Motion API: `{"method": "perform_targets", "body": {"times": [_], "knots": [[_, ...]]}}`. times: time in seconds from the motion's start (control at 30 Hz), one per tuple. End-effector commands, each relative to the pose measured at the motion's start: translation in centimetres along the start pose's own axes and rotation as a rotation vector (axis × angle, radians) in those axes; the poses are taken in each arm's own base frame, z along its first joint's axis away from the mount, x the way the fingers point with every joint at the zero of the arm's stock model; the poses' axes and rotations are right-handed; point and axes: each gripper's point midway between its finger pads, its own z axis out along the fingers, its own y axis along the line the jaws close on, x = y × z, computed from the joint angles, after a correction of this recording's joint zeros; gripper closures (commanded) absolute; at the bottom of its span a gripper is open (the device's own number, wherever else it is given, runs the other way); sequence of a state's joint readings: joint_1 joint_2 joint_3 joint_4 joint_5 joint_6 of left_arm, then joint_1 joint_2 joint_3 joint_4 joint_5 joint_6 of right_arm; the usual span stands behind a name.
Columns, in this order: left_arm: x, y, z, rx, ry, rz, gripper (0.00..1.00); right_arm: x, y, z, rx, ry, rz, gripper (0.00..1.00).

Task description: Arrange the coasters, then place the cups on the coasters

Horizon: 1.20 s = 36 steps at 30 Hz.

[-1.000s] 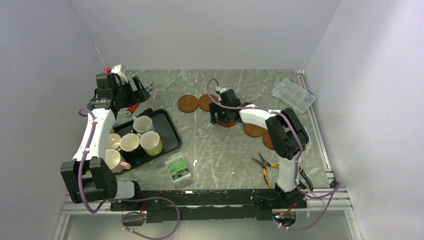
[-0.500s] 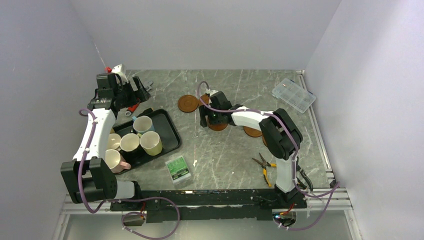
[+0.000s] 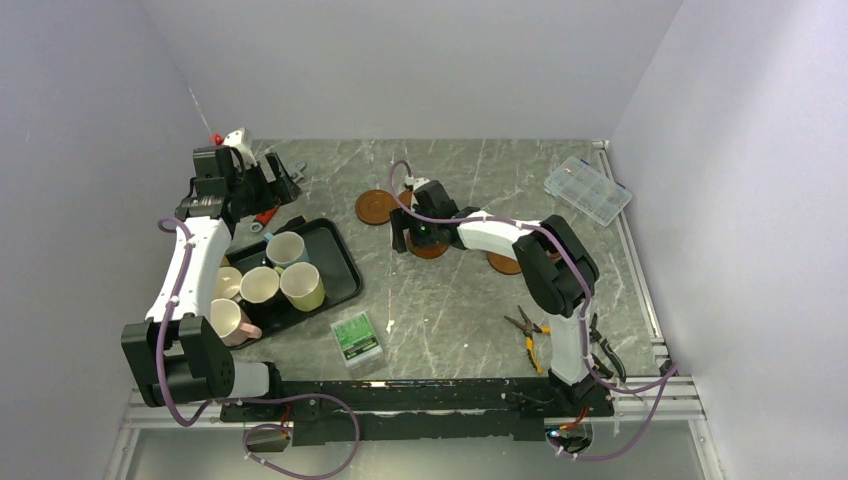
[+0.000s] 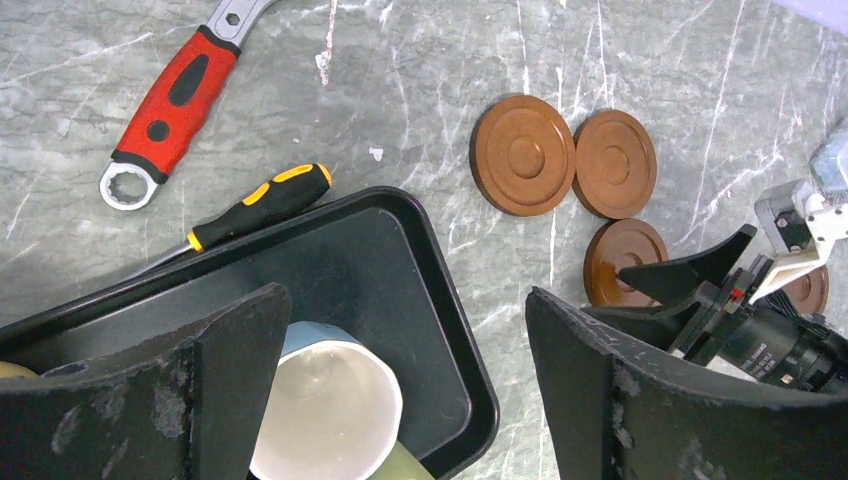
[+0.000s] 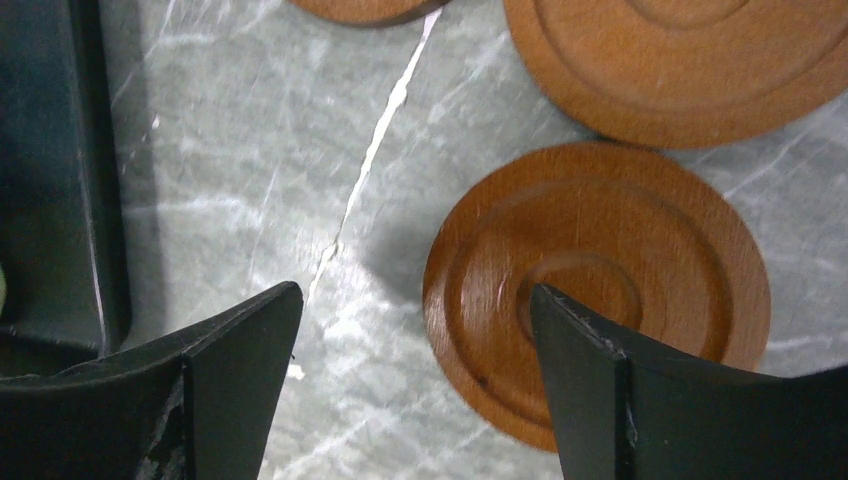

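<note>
- Laying out the coasters looks like the step going on now; no cup sits on a coaster yet.
- Near the middle of the table [image 3: 440,310], the right gripper [image 5: 415,300] is down low. Its fingers are apart and hold nothing.
- One coaster [image 5: 600,290] lies flat on the table right under it, with one finger over its edge.
- Two more coasters [image 4: 523,153] [image 4: 614,163] lie close side by side, a bit nearer the far edge. Another one [image 3: 505,263] lies toward the right edge.
- The left gripper [image 4: 408,295] hangs above the far corner of the tray [image 3: 335,262]. Its fingers are wide open and empty.
- The cups [image 3: 260,284] stand bunched in the tray, by the left edge of the table. I can count five; I cannot see a sixth.
- Next, I think the right gripper must leave this coaster here and move on to another. Each coaster needs room around it for a cup.
- Only then should the left gripper go down for a cup. It will need a good hold on a rim or a handle, as the cups stand very close together.
</note>
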<state>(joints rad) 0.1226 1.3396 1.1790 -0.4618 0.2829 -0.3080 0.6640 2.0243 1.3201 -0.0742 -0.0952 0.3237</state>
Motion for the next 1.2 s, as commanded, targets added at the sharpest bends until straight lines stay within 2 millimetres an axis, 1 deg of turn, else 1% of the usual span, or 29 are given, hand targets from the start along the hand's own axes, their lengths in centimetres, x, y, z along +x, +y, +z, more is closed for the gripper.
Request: {"method": "perform_targets", "body": {"times": [0.0,0.03,0.07,0.13,0.17,0.3,0.43,0.53,0.63,0.77,0.9,1.03,1.1,1.17], "knots": [[-1.8,-1.0,-0.6,0.03,-0.049,0.024,0.06,-2.4,2.2,-4.4,-0.052,-0.033,-0.036,0.09],[-1.9,-1.1,-0.7,0.032,-0.051,0.024,0.06,-2.6,2.0,-5.2,-0.038,-0.044,-0.035,0.08],[-1.9,-1.1,-0.7,0.032,-0.05,0.024,0.06,-2.8,1.4,-6.1,-0.001,-0.054,-0.028,0.07],[-1.9,-1.1,-0.7,0.033,-0.051,0.024,0.06,-2.7,-0.4,-7.4,0.079,-0.053,-0.005,0.05],[-1.9,-1.1,-0.7,0.033,-0.052,0.024,0.06,-2.3,-1.3,-8.0,0.1,-0.043,0.01,0.05],[-1.9,-1.2,-0.8,0.036,-0.054,0.024,0.06,-0.2,-6.5,-9.6,0.215,-0.02,0.096,0.04],[-1.9,-1.2,-0.8,0.035,-0.053,0.024,0.06,2.0,-10.8,-11.0,0.288,0.0,0.185,0.04],[-1.8,-1.3,-0.8,0.038,-0.05,0.024,0.06,3.3,-13.4,-11.8,0.329,0.003,0.241,0.04],[-1.7,-1.3,-0.6,0.038,-0.046,0.027,0.06,4.0,-15.0,-12.2,0.346,0.001,0.275,0.04],[-1.6,-1.4,-0.5,0.038,-0.042,0.03,0.06,4.5,-16.0,-11.9,0.354,0.014,0.288,0.05],[-1.5,-1.3,-0.4,0.03,-0.039,0.033,0.06,4.7,-16.4,-11.2,0.355,0.024,0.29,0.07],[-1.5,-1.3,-0.3,0.029,-0.037,0.034,0.06,4.6,-14.9,-10.1,0.256,0.042,0.279,0.1],[-1.4,-1.3,-0.3,0.029,-0.035,0.034,0.06,4.6,-13.5,-9.6,0.187,0.047,0.265,0.1],[-1.4,-1.3,-0.3,0.029,-0.034,0.034,0.06,4.4,-12.4,-9.1,0.149,0.045,0.251,0.1]]}}
